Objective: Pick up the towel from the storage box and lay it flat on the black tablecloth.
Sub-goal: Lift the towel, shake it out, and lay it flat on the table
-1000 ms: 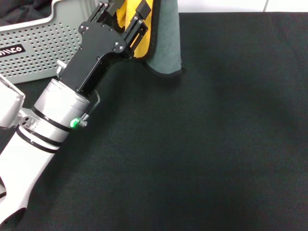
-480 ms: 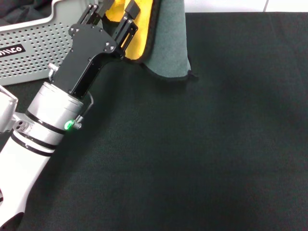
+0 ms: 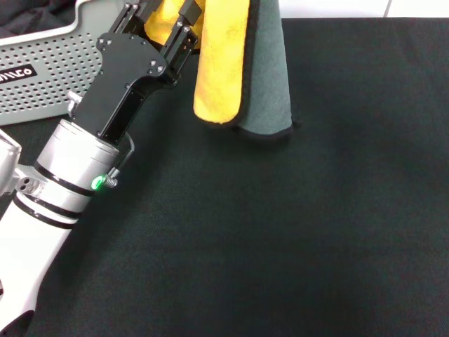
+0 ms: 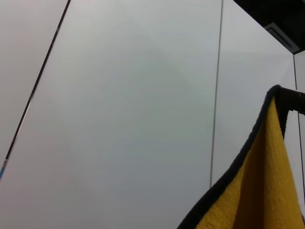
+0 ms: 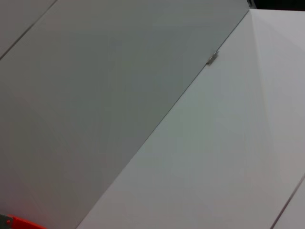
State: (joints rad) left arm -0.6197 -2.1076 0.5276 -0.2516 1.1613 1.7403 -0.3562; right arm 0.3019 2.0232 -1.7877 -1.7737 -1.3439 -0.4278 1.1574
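Left gripper upper left, part open beside towel | towel hangs folded, lower edge over black tablecloth | storage box far upper left

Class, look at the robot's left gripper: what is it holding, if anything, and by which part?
The left gripper is part open and holds nothing; the right gripper is shut on the towel, pinching it near its upper edge, so the cloth hangs over the black tablecloth.

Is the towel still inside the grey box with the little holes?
No, the towel hangs from the right gripper out over the black tablecloth, beside the storage box.
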